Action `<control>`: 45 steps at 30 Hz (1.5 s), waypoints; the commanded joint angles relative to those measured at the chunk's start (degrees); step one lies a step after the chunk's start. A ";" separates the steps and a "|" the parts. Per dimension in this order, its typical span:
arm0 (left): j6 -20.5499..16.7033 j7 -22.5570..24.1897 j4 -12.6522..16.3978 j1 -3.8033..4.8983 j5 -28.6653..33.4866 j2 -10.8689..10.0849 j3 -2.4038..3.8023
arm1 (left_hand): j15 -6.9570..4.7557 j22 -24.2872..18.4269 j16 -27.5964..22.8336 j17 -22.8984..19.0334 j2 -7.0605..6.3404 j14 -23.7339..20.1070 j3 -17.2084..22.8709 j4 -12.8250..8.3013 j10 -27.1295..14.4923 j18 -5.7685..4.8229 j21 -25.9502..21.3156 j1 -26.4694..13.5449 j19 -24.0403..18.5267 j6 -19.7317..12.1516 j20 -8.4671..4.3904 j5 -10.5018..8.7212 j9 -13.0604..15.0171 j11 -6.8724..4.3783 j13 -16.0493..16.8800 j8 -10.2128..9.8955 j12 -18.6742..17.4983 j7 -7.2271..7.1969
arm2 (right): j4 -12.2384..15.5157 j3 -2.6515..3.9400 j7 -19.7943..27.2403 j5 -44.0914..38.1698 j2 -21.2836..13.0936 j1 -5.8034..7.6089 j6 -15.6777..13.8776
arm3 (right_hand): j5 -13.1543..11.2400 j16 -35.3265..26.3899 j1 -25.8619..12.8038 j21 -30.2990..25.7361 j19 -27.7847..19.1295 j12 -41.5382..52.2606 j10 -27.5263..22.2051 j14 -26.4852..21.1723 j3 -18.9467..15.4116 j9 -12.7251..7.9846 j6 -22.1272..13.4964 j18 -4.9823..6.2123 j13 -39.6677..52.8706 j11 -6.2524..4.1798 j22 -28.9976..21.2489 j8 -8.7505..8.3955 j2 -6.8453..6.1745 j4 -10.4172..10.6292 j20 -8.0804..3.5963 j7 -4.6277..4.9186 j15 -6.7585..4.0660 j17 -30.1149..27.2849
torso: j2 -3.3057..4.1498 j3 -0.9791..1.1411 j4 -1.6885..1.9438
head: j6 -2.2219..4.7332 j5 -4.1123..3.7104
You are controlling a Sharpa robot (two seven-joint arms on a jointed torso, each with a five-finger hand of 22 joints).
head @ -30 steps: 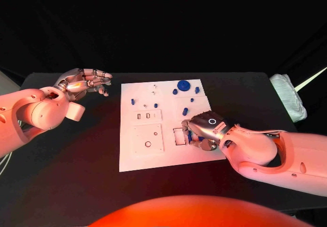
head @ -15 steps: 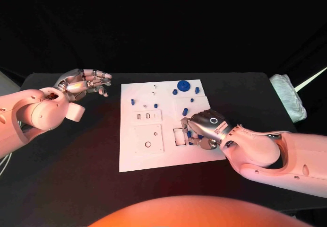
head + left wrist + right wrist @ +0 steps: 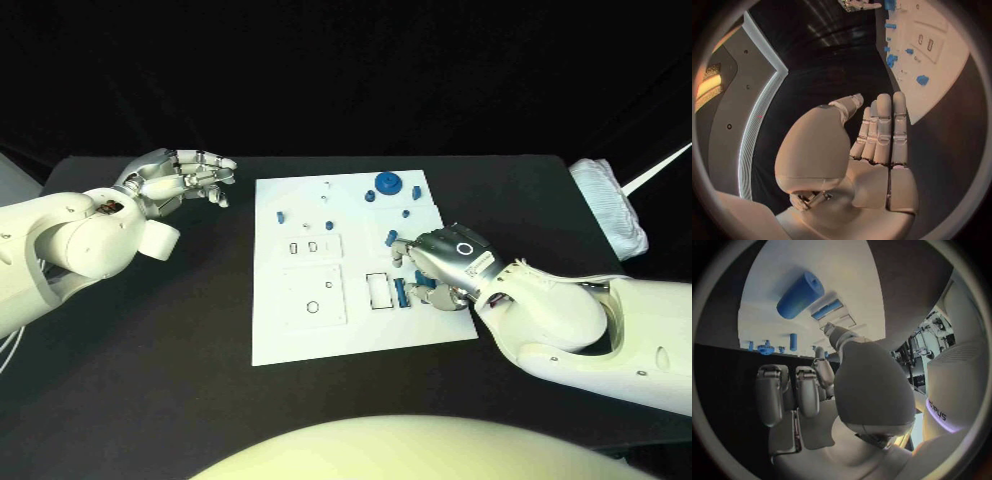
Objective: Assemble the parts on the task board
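Several small blue parts point(image 3: 389, 183) on white task board point(image 3: 296, 335); left hand point(image 3: 180, 175) fingers loosely spread, right hand point(image 3: 447, 268) unclear.

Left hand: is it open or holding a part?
Open. The left hand is raised off the table beside the task board, fingers extended and apart in the left wrist view, with nothing in its palm.

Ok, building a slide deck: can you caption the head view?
Right hand works over the board among blue parts; left hand hovers off its far corner.
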 commanded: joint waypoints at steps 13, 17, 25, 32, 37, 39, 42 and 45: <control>0.31 0.69 0.13 0.00 -0.05 0.17 0.04 | -0.01 0.04 0.19 -0.07 -0.04 -0.37 -0.13 -0.27 -0.38 0.79 -0.21 -0.32 -0.06 -0.30 0.42 -0.19 -0.09 0.06 -0.09 0.21 0.22 1.95 | -0.21 -0.04 2.47 25.24 -2.06 0.22 3.50 | -0.29 0.04 -2.17 0.54 5.12 0.34 1.43 5.71 -0.41 -4.41 5.33 -0.56 1.95 0.62 14.11 -12.39 -0.06 -1.01 0.88 0.66 0.70 13.93 | 0.05 0.03 -0.03 | -0.08 -0.02; 0.30 0.67 0.12 0.00 -0.05 0.18 0.04 | -0.01 0.04 0.19 -0.07 -0.04 -0.37 -0.13 -0.27 -0.38 0.79 -0.21 -0.32 -0.06 -0.30 0.42 -0.19 -0.09 0.06 -0.09 0.21 0.22 1.95 | -0.56 -0.05 2.41 26.53 -1.80 0.13 3.45 | -1.20 0.10 -2.44 0.56 5.12 0.31 1.36 5.72 -1.85 -4.51 6.13 -0.56 1.98 0.59 14.11 -13.22 0.01 -1.30 0.88 0.58 0.68 13.98 | 0.06 0.05 -0.02 | -0.11 -0.02; 0.33 0.59 0.13 0.00 -0.05 0.16 0.05 | -0.01 0.04 0.19 -0.07 -0.04 -0.37 -0.13 -0.27 -0.38 0.79 -0.21 -0.32 -0.06 -0.30 0.42 -0.19 -0.09 0.06 -0.09 0.21 0.22 1.95 | -1.26 -0.07 1.18 25.95 -0.76 -0.18 -1.05 | -5.10 0.43 -1.50 0.59 5.12 0.47 1.35 5.82 -9.53 -4.60 7.03 -0.56 2.45 0.52 14.12 -15.93 0.72 -1.48 0.86 0.45 0.63 14.28 | 0.03 0.01 0.03 | -0.09 -0.05; 0.35 0.56 0.13 0.00 -0.06 0.15 0.05 | -0.01 0.04 0.19 -0.07 -0.04 -0.37 -0.13 -0.27 -0.38 0.79 -0.21 -0.32 -0.06 -0.30 0.42 -0.19 -0.09 0.06 -0.09 0.21 0.22 1.95 | -1.58 -0.07 0.51 25.27 -0.11 -0.35 -2.18 | -5.07 0.50 -0.08 0.71 5.14 0.66 1.47 5.83 -11.58 -4.54 6.94 -0.58 2.80 0.66 14.14 -16.81 1.42 -1.33 0.95 0.61 0.75 14.33 | 0.03 -0.02 0.02 | -0.13 -0.02; 0.36 0.56 0.12 0.00 -0.06 0.17 0.05 | -0.01 0.04 0.19 -0.07 -0.04 -0.37 -0.13 -0.27 -0.38 0.79 -0.21 -0.32 -0.06 -0.30 0.42 -0.19 -0.09 0.06 -0.09 0.21 0.22 1.95 | -1.84 -0.07 0.48 25.48 0.37 -0.51 -1.30 | -5.03 0.49 0.08 0.68 5.13 0.63 1.42 5.83 -11.63 -4.53 6.97 -0.58 2.74 0.65 14.14 -16.87 1.55 -1.32 0.96 0.59 0.76 14.33 | 0.03 -0.01 0.01 | -0.15 0.02; 0.35 0.56 0.12 0.00 -0.06 0.17 0.05 | -0.01 0.04 0.19 -0.07 -0.04 -0.37 -0.13 -0.27 -0.38 0.79 -0.21 -0.32 -0.06 -0.30 0.42 -0.19 -0.09 0.06 -0.09 0.21 0.22 1.95 | -1.94 -0.07 0.48 25.52 0.49 -0.56 -0.93 | -5.01 0.49 0.15 0.59 5.11 0.61 1.37 5.83 -11.65 -4.53 6.97 -0.56 2.70 0.65 14.11 -16.90 1.59 -1.31 0.96 0.59 0.76 14.33 | 0.04 0.01 0.00 | -0.15 0.03; 0.33 0.55 0.12 0.00 -0.06 0.16 0.05 | -0.01 0.04 0.19 -0.07 -0.04 -0.37 -0.13 -0.27 -0.38 0.79 -0.21 -0.32 -0.06 -0.30 0.42 -0.19 -0.09 0.06 -0.09 0.21 0.22 1.95 | -2.11 -0.07 0.48 25.57 0.71 -0.63 -0.40 | -5.01 0.52 0.18 0.59 5.11 0.59 1.33 5.84 -11.67 -4.53 6.95 -0.56 2.66 0.64 14.11 -16.93 1.61 -1.31 0.96 0.58 0.76 14.35 | 0.04 0.03 -0.01 | -0.17 0.05; 0.32 0.55 0.12 0.00 -0.07 0.16 0.05 | -0.01 0.04 0.19 -0.07 -0.04 -0.37 -0.13 -0.27 -0.38 0.79 -0.21 -0.32 -0.06 -0.30 0.42 -0.19 -0.09 0.06 -0.09 0.21 0.22 1.95 | -2.25 -0.08 0.44 25.59 0.95 -0.68 0.07 | -5.01 0.59 0.22 0.54 5.10 0.57 1.29 5.86 -11.71 -4.53 6.95 -0.55 2.61 0.64 14.10 -16.95 1.62 -1.31 0.96 0.56 0.76 14.42 | 0.04 0.04 -0.03 | -0.16 0.09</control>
